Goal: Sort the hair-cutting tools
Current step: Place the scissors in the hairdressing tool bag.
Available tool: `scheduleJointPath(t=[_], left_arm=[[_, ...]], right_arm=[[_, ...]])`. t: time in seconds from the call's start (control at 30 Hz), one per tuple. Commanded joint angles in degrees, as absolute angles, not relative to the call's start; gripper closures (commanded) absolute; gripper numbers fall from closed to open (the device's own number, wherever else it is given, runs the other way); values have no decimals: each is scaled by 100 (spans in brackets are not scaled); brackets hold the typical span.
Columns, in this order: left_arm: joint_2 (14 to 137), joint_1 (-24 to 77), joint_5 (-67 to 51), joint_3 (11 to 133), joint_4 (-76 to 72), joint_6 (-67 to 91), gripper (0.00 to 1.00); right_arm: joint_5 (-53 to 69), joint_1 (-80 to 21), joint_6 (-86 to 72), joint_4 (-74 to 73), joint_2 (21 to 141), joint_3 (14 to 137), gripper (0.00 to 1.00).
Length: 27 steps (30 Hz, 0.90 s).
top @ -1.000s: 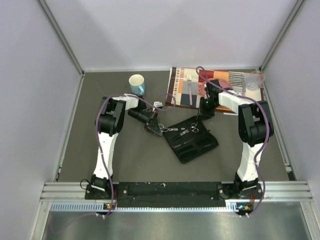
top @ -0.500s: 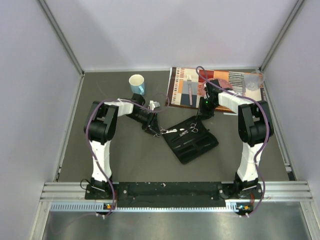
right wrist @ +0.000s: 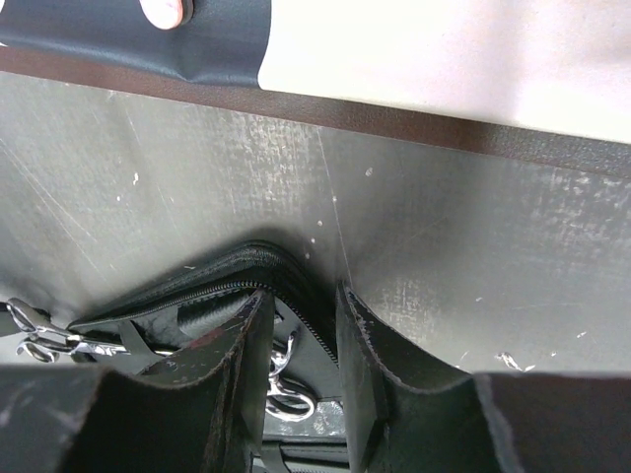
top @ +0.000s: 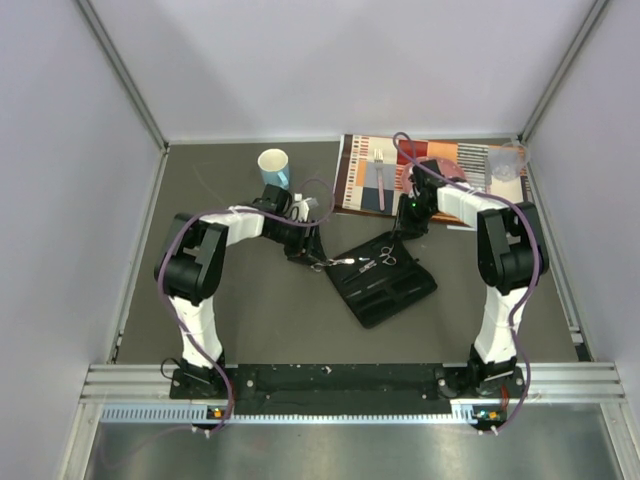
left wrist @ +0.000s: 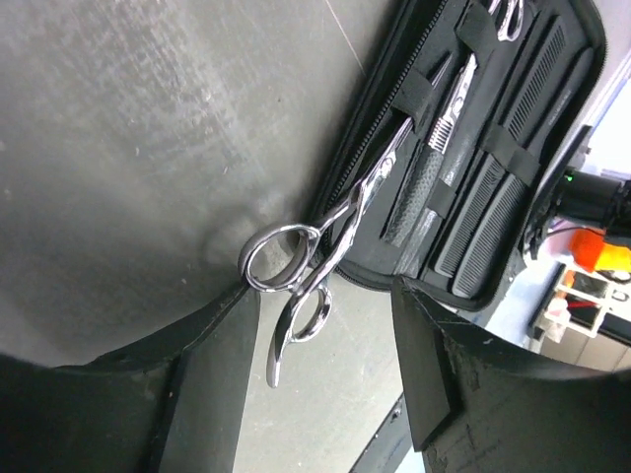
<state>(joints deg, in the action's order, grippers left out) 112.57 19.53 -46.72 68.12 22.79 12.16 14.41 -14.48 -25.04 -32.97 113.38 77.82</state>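
An open black zip case [top: 385,282] lies mid-table. One pair of silver scissors [left wrist: 325,246] has its blades under a strap of the case [left wrist: 463,148], with its rings out on the table. My left gripper [left wrist: 325,296] stands open around those rings, and the left finger [left wrist: 212,365] touches one ring. In the top view this gripper [top: 312,256] is just left of the scissors [top: 342,263]. A second pair of scissors [top: 384,259] and two black combs [left wrist: 503,187] sit in the case. My right gripper [right wrist: 304,296] is shut on the case's zip edge [right wrist: 197,286], one finger inside.
A patterned placemat [top: 440,175] at the back right carries a fork [top: 380,180] and a clear cup [top: 506,162]. A white and blue cup [top: 274,167] stands behind the left arm. Grey walls close the table on three sides.
My left gripper has opened and let go of the scissors, which stay tucked into the case. The left arm's elbow has swung out to the left. The right arm has held still.
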Motion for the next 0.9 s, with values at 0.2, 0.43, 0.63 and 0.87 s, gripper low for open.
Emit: scheduleJointPath(t=[0.2,0.43,0.63,0.87], left_arm=[[10495,2408,-3130,5907,1583,1836,48],[9941,2478,-2576,5301,1013,2486,46],[9721,2715,-2575,4940,528,2988,43],[9239,2830,-1707,4535,649,3269,40]], right_arm=[[1283,-1529,-3093,-3225,11066,7085,73],[1485,-1643,-4461,-2954,10434,6285,69],[1284,-2187,-5448,-2488,9914,5748,66],[528,-2338,-5520,-2505,9589,5660,57]])
